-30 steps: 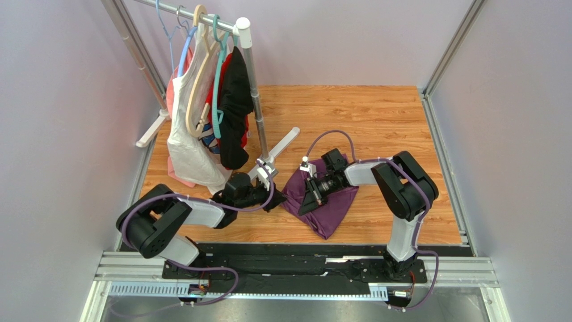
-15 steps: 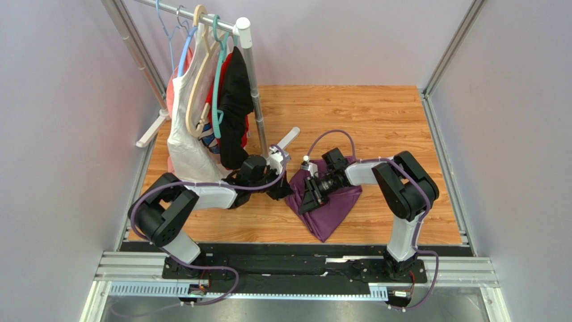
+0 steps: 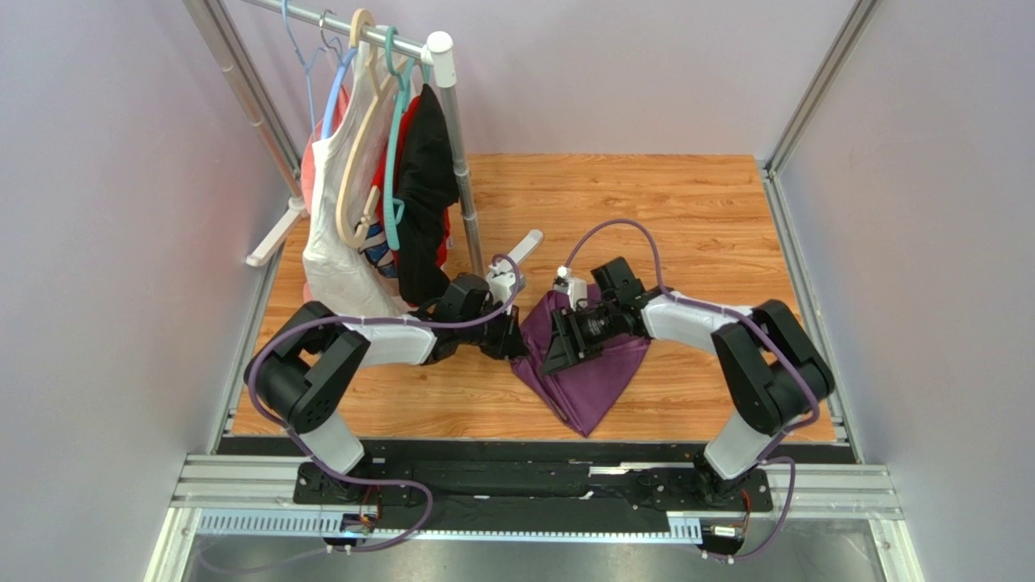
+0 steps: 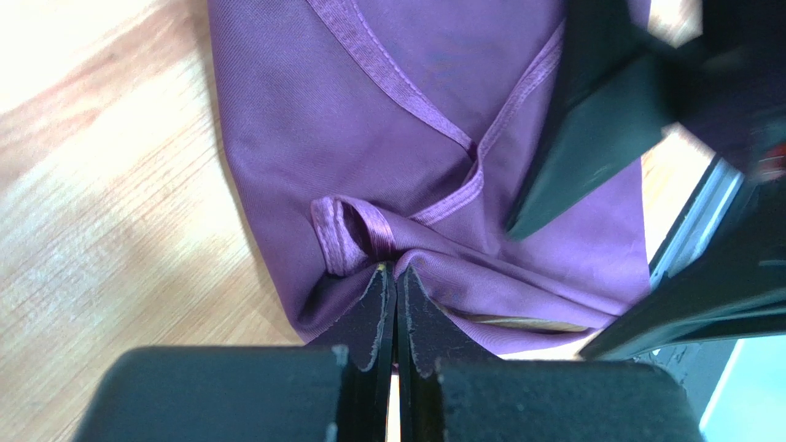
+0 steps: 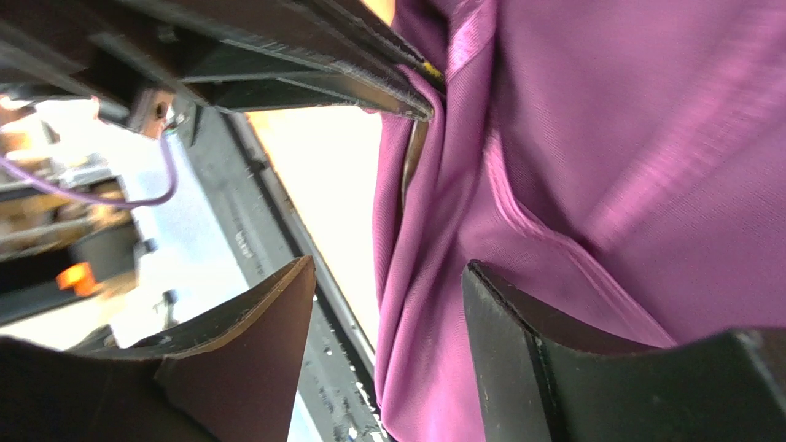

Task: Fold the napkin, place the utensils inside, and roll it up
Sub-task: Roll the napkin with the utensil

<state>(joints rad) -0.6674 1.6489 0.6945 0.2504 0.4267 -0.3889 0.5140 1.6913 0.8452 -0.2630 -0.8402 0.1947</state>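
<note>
Only wrist: perhaps utensil (image 4: 528, 323) under napkin (image 4: 434, 101).

Robot lab cell, plain walls (image 3: 97, 243), aluminium frame (image 3: 816, 83)

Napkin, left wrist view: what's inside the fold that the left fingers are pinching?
A slim brown sliver peeks out of the fold of the napkin, beside the left fingers. It is likely a utensil, but I cannot tell whether fork or spoon; the cloth covers the rest.
</note>
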